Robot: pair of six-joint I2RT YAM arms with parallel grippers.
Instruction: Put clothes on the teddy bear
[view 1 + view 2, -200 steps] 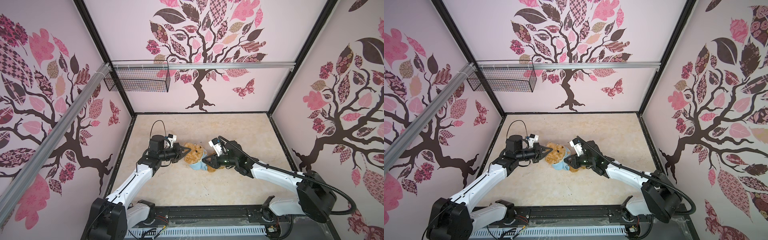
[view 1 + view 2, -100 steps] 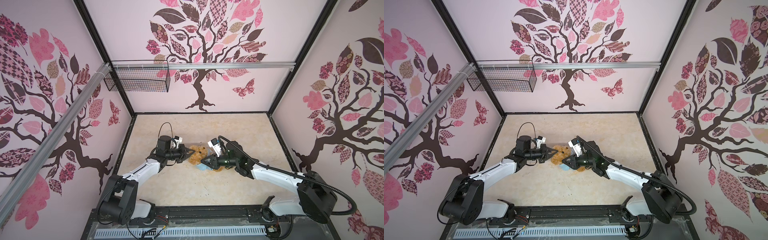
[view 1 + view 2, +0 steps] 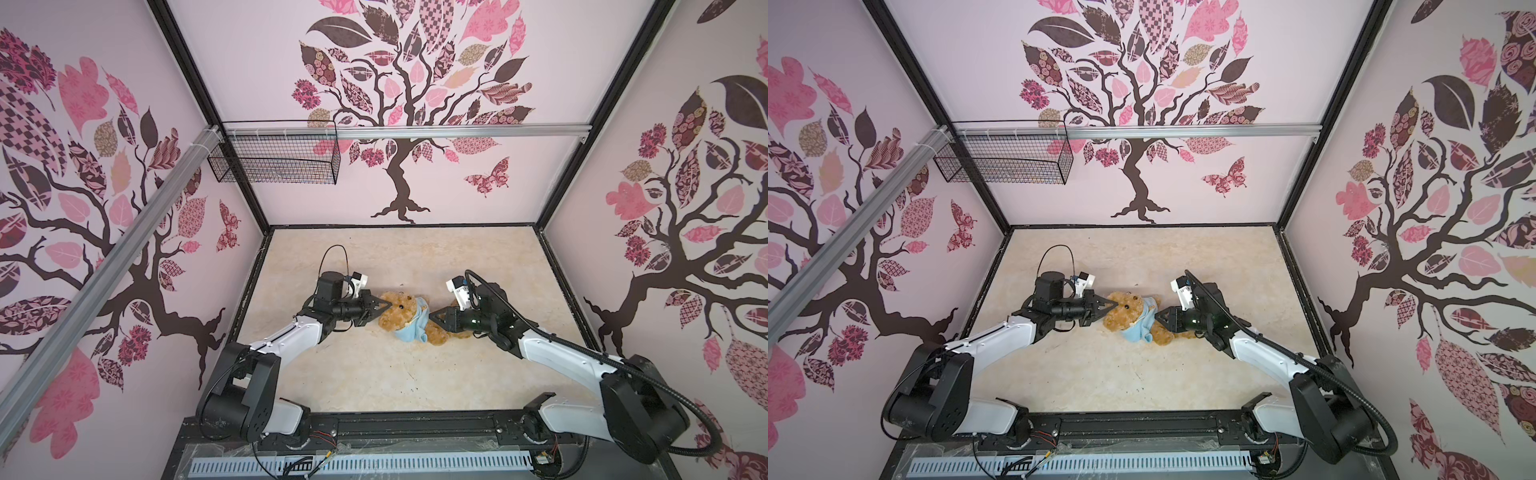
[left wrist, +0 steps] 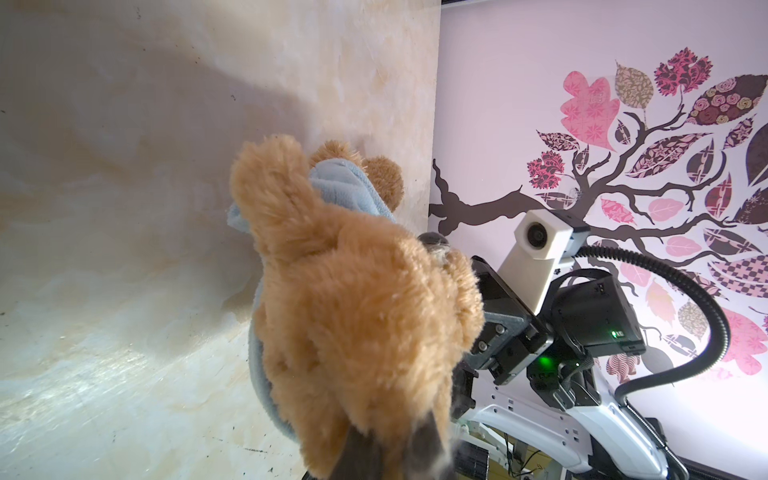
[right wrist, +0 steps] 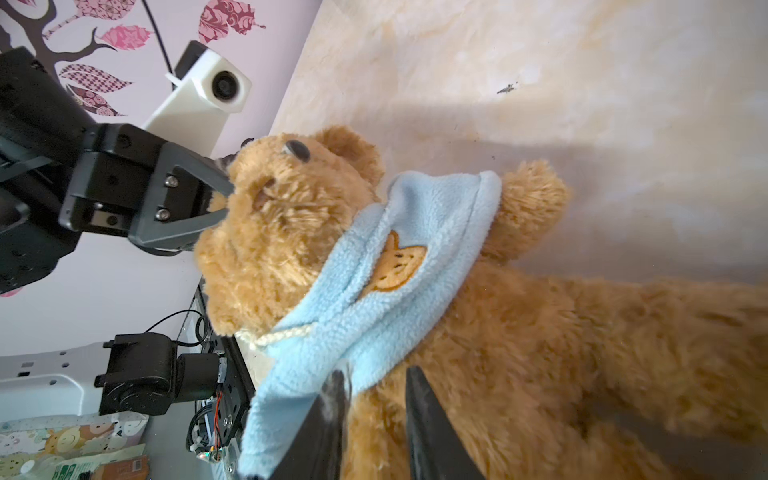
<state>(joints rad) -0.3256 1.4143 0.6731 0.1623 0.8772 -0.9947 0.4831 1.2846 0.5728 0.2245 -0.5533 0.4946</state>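
Left gripper (image 3: 386,306) pinches the curly-furred teddy bear (image 3: 398,318) by its head; right gripper (image 3: 433,315), jaws parted, seemingly loose at the fleecy blue shirt (image 3: 412,328).

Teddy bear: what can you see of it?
The teddy bear is golden-brown curly plush, round ears, dark eyes, held up above the beige tabletop. A light blue shirt sits round its neck and chest, belly and legs bare. The left end effector pinches its head; the right end effector, open, is at the shirt hem.
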